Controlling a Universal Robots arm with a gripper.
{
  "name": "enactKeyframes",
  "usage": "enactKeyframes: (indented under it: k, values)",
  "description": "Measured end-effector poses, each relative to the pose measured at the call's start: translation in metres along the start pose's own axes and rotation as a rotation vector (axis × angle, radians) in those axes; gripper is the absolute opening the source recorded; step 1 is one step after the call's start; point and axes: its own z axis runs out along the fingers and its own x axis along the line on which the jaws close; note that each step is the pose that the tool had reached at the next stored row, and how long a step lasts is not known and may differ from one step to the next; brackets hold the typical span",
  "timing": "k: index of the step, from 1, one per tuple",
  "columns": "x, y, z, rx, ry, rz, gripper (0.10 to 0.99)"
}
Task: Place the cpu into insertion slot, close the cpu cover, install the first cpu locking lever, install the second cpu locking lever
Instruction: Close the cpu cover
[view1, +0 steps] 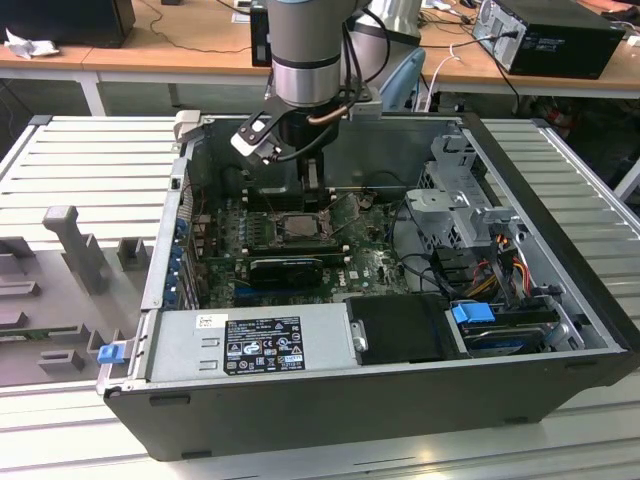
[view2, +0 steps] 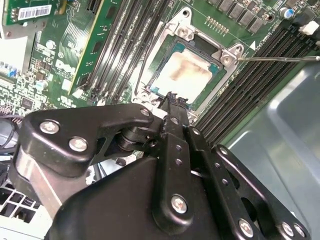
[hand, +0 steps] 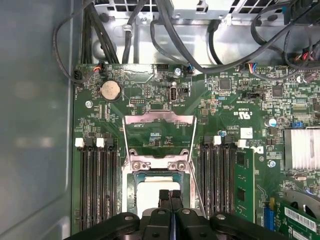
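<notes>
The gripper (hand: 170, 196) is seen with its fingers pressed together and nothing between them, just above the cpu (hand: 149, 192). The cpu is laid flat in the insertion slot (view2: 227, 56). Beyond it, the cpu cover (hand: 159, 120) is raised open.

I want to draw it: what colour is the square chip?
The cpu is pale silver-grey, clearest in the second wrist view.

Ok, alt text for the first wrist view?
The shut gripper hangs over the pale cpu seated in the insertion slot. The cpu cover is open, on a green board with black memory slots either side.
</notes>
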Motion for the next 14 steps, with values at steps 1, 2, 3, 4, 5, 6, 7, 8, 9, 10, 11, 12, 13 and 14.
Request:
enactKeyframes:
  k: [1,2,3,4,5,6,7,8,9,10,11,12,13,14]
  values:
    - [0.0,0.0001,-0.0015,0.0,0.0001,0.0,0.106]
    - [0.0,0.0002,-0.0029,0.0,0.0,0.0,0.106]
    - [-0.0001,0.0003,-0.0041,0.0,0.0,0.0,0.106]
    - [-0.0001,0.0004,-0.0049,0.0,0.0,0.0,0.106]
    - [-0.0001,0.0004,-0.0055,0.0,0.0,0.0,0.106]
    - [-0.0001,0.0005,-0.0064,0.0,0.0,0.0,0.106]
    - [-0.0001,0.0006,-0.007,0.0,0.0,0.0,0.106]
    - [-0.0001,0.0006,-0.0074,0.0,0.0,0.0,0.106]
    - [-0.0001,0.0006,-0.0079,0.0,0.0001,0.0,0.106]
    - [-0.0002,0.0007,-0.0083,0.0,0.0,0.0,0.106]
    - [-0.0002,0.0007,-0.0087,0.0,0.0,0.0,0.106]
    - [-0.0002,0.0007,-0.009,0.0,0.0001,0.0,0.106]
    - [-0.0002,0.0007,-0.0093,0.0,0.0001,0.0,0.106]
    - [-0.0002,0.0008,-0.0095,0.0,0.0001,0.0,0.106]
